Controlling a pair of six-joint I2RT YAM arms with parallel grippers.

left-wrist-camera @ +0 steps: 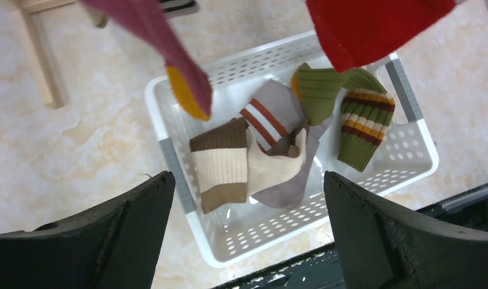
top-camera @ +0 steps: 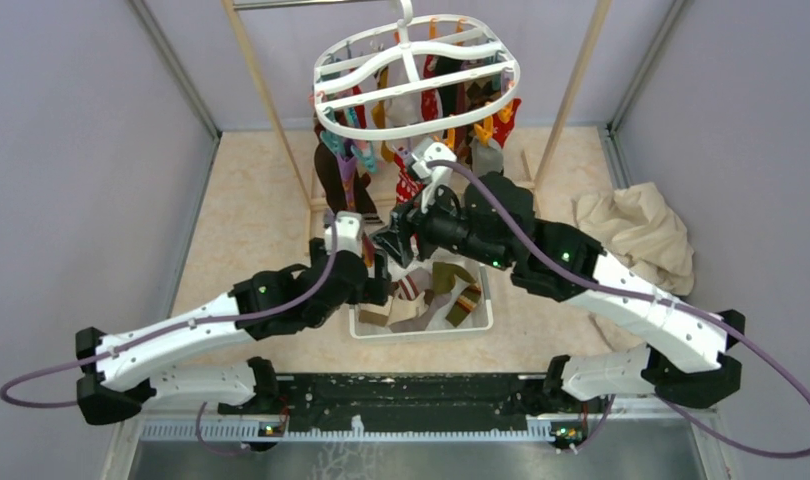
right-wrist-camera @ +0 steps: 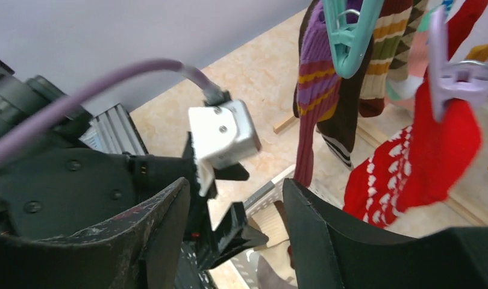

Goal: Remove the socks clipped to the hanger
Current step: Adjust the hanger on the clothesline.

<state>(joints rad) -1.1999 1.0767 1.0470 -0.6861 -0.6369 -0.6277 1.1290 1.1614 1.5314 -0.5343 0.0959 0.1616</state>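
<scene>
One hanger (top-camera: 416, 85) hangs above the worktop's (top-camera: 251, 230) far middle, its oval running left-right. Roughly a dozen socks (top-camera: 333, 170) dangle straight down from it. At least five more lie in the one basket (left-wrist-camera: 229, 66). Both arms reach forward, elbows out. The left gripper (left-wrist-camera: 247, 180) gapes empty over the basket. The right gripper (right-wrist-camera: 235, 186) is parted and grasps nothing.
</scene>
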